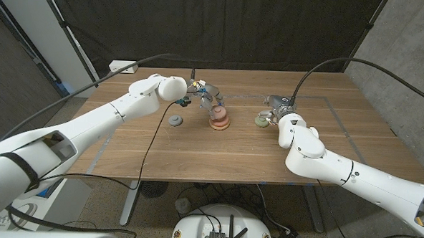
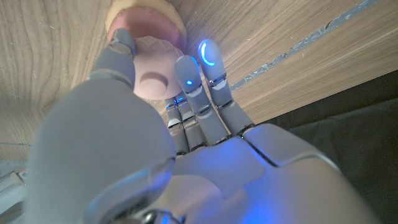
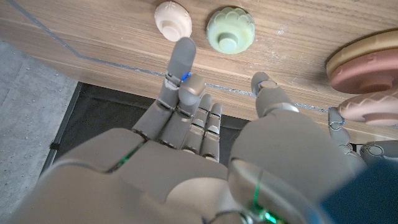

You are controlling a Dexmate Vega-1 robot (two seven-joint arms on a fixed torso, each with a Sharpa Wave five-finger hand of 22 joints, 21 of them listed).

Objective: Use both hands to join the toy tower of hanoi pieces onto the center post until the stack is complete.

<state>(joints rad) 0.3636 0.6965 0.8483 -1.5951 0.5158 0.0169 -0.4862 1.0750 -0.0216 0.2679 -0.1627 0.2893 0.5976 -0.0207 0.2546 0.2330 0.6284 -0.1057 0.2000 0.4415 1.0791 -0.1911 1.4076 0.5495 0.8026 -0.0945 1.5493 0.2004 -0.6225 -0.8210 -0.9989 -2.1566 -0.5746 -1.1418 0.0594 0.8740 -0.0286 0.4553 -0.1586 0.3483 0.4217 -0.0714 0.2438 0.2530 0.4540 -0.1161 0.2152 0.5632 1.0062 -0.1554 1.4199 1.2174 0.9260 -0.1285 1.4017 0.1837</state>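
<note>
The left hand [image 1: 207, 96] hung over the middle of the wooden table [image 1: 160, 156], directly above the stack [image 1: 220, 121], and its fingers [image 2: 188, 79] were clamped on a pale pink piece [image 2: 152, 78] (thumb on one side, fingers on the other, as the left wrist view showed). That piece sat just above the stack's larger pink ring and tan base; whether it touched the ring below could not be told. The left arm reached in from the near left corner, wrist bent so the hand pointed down and toward the stack.

A grey piece [image 1: 175, 120] lay on the table beside the stack, on the robot's left side of it, apart from both hands.

The right hand [image 1: 278, 107] stood to the right of the stack, fingers apart and holding nothing. A green piece [image 1: 259, 121] lay on the table just beside that hand, between it and the stack. In the right wrist view a small cream piece [image 3: 173, 19] lay next to the green one, both just beyond the fingertips [image 3: 183, 53] and untouched. The right arm came in from the near right corner, forearm angled toward the table's centre.
</note>
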